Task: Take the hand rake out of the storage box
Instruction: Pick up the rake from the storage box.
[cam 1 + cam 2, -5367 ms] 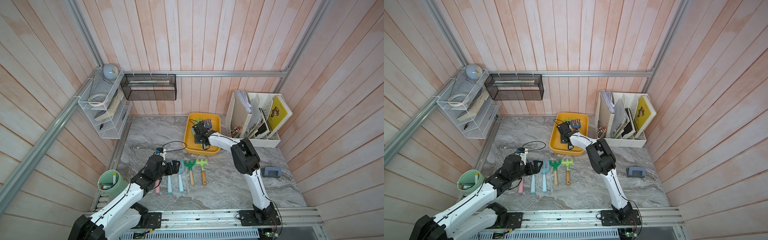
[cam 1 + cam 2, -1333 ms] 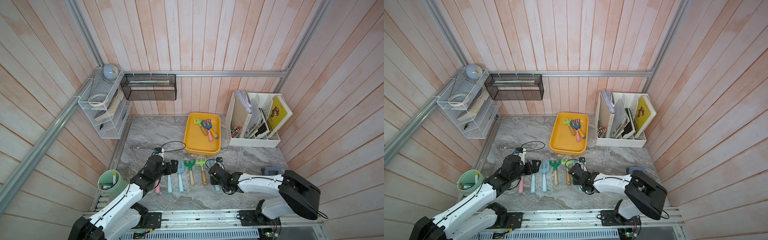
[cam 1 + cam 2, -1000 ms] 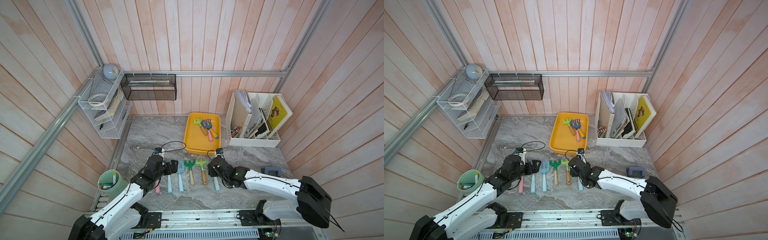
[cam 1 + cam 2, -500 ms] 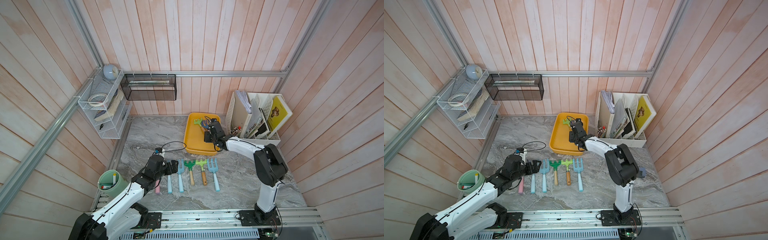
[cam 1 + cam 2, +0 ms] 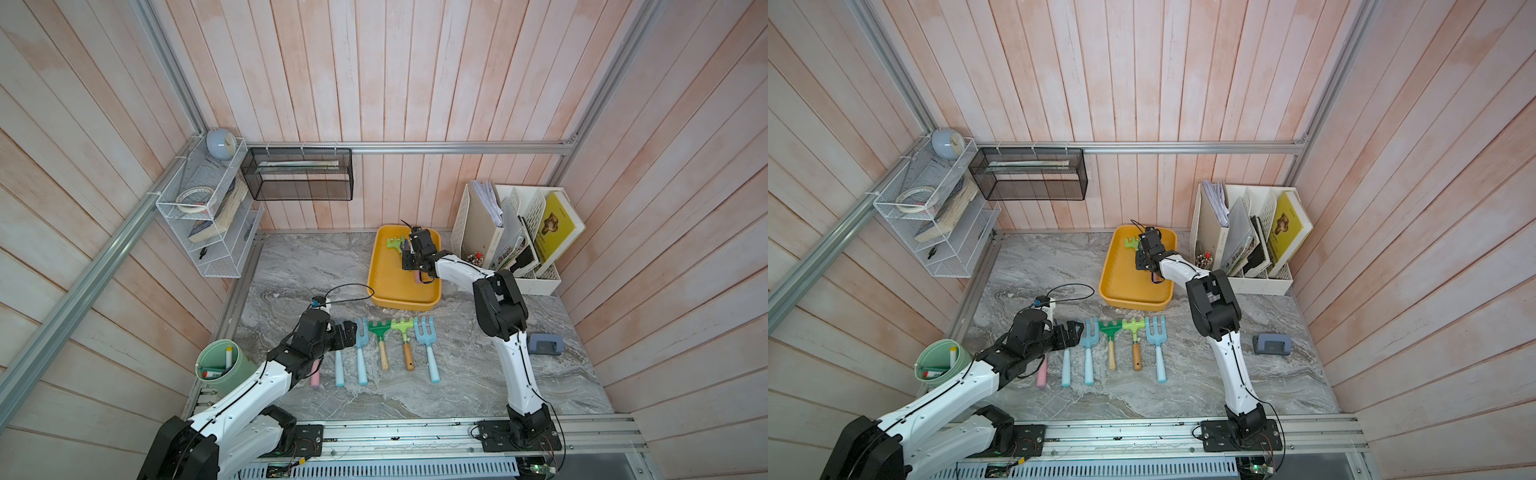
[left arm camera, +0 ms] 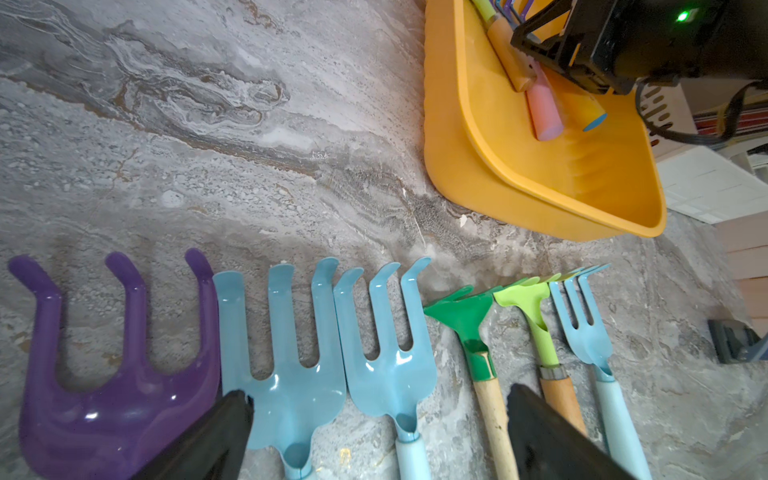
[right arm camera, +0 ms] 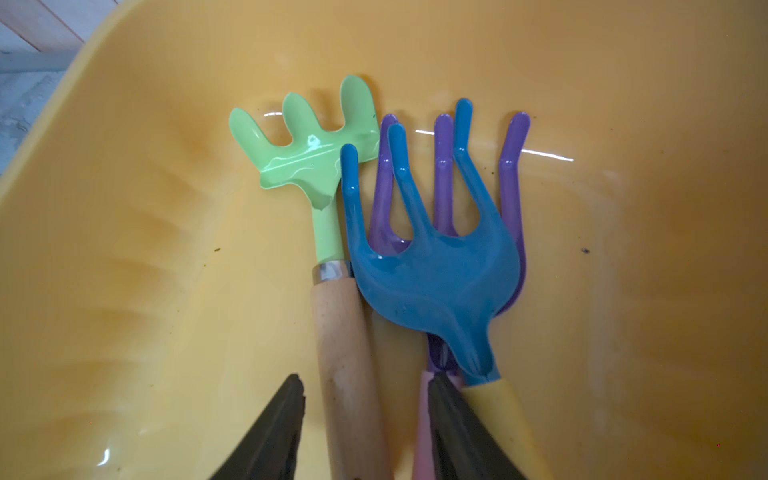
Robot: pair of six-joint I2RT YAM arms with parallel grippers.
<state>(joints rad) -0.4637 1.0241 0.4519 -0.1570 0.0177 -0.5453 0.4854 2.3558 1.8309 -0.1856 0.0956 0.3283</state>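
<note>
The yellow storage box (image 5: 401, 305) (image 5: 1125, 286) stands at the back of the table. Three hand rakes lie in it: a light green one (image 7: 307, 158) (image 5: 394, 242) with a wooden handle, a blue one (image 7: 440, 274) with a yellow handle, and a purple one (image 7: 513, 166) under it. My right gripper (image 7: 365, 380) (image 5: 409, 262) is down in the box, open. Its fingers straddle the wooden handle, with a gap on each side. My left gripper (image 6: 378, 395) (image 5: 349, 332) hangs open over the rake heads laid out on the table, holding nothing.
Several rakes lie in a row in front of the box, from a purple one (image 6: 116, 407) to a light blue one (image 5: 426, 332). A white file organizer (image 5: 511, 232) stands right of the box, a grey block (image 5: 544, 344) lies front right, and a green cup (image 5: 220, 361) stands front left.
My right arm swung from the row of rakes, leaving a light blue rake at its right end, back into the box. Its jaws are now part open around the wooden handle. The left arm stayed still.
</note>
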